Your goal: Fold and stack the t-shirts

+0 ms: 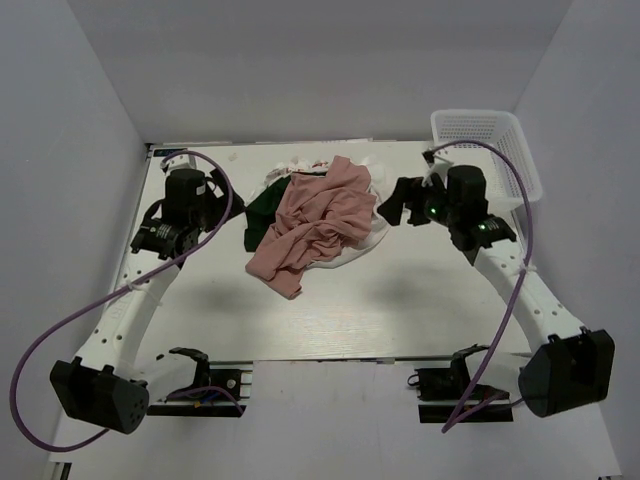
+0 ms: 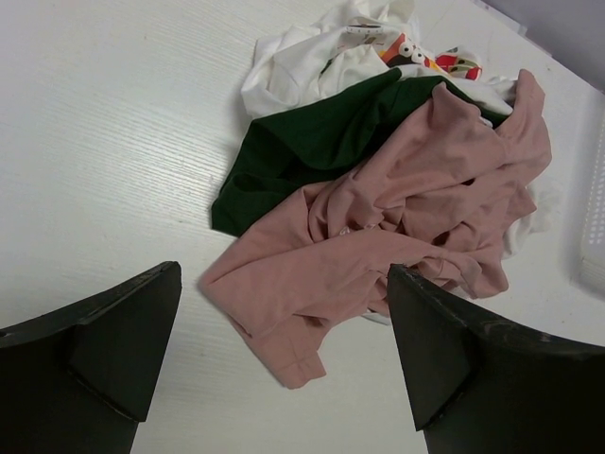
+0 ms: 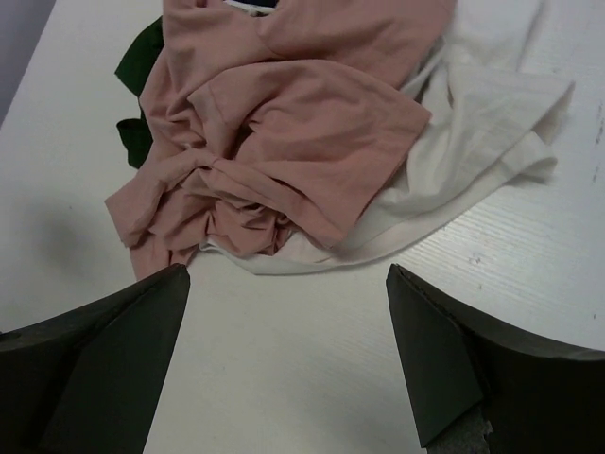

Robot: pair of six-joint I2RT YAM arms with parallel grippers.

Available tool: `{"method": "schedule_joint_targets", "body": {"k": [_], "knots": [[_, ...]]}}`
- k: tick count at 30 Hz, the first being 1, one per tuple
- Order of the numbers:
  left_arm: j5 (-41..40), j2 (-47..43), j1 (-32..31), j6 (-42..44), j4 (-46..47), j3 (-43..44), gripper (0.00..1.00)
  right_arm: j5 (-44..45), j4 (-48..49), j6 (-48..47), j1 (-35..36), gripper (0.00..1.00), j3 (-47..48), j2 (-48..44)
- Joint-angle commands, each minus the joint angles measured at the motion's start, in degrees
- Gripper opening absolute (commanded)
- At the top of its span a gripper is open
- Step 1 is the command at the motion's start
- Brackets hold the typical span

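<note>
The t-shirts lie in a crumpled pile at the table's middle back. A dusty pink shirt (image 1: 315, 225) is on top, a dark green one (image 1: 262, 215) sticks out at the left, a plain white one (image 1: 368, 243) lies under it at the right, and a white one with a multicoloured graphic (image 1: 300, 165) is at the back. My left gripper (image 1: 218, 192) is open and empty, left of the pile. My right gripper (image 1: 393, 207) is open and empty, right of it. The left wrist view shows the pink (image 2: 406, 218), green (image 2: 312, 142) and graphic (image 2: 378, 47) shirts beyond my open gripper (image 2: 284, 274). The right wrist view shows pink (image 3: 293, 123), white (image 3: 473, 142) and green (image 3: 142, 66) cloth beyond my open gripper (image 3: 288, 274).
A white plastic lattice basket (image 1: 490, 150) stands at the back right corner, behind my right arm; its edge shows in the left wrist view (image 2: 596, 218). Bare white table (image 1: 400, 310) lies in front of the pile. Grey walls close in on three sides.
</note>
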Motion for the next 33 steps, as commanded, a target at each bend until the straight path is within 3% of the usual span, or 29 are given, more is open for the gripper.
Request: {"method": "schedule_joint_targets", "body": {"k": [1,6,7,10,15,16,17,18,19,20,23,28,29,33], "knots": [[1.38,0.63,0.28,-0.24,0.75,-0.15,1.00,4.45,0.70,-4.74,4.74,0.91,7.05,5.18],[1.38,1.95,0.28,-0.86,-1.70,0.56,1.00,14.47,-3.34,-9.75,18.35,0.91,16.82,22.23],[1.38,2.47,0.28,-0.86,-2.23,0.56,1.00,20.40,-5.44,-10.45,19.59,0.91,22.22,29.56],[1.38,2.48,0.28,-1.39,-2.76,0.56,1.00,24.23,-7.65,-13.79,23.29,0.91,30.34,39.68],[0.68,2.48,0.28,-1.39,-3.38,0.56,1.00,26.87,-5.55,-18.81,27.07,0.89,33.70,47.82],[-0.11,2.48,0.28,-1.39,-3.90,0.56,1.00,28.88,-6.15,-18.81,27.33,0.77,35.97,48.61],[-0.72,2.48,0.28,-1.39,-3.90,0.56,1.00,30.29,-6.51,-17.59,27.34,0.48,36.77,50.18],[-1.25,2.48,0.28,-1.39,-3.90,0.56,1.00,31.53,-6.69,-17.49,27.51,0.41,37.65,50.37],[-1.26,2.48,0.28,-1.39,-3.90,0.56,1.00,31.54,-6.77,-17.67,27.43,0.18,37.66,50.37],[-1.26,2.48,0.28,-1.39,-3.90,0.56,1.00,32.15,-7.12,-17.49,27.69,0.01,38.79,49.68],[-1.26,2.48,0.28,-1.39,-3.90,0.56,1.00,33.81,-10.64,-16.53,27.60,0.00,42.83,46.09],[-1.26,2.48,0.28,-1.39,-3.90,0.56,1.00,37.85,-4.33,-15.74,26.64,0.00,41.18,31.85],[-1.26,2.48,0.28,-1.39,-3.90,0.03,1.00,42.74,-3.27,-15.65,26.46,0.00,39.87,30.35],[-1.26,2.48,0.28,-1.39,-3.90,0.03,1.00,47.42,3.40,-18.89,24.18,0.00,39.50,21.74]]}}
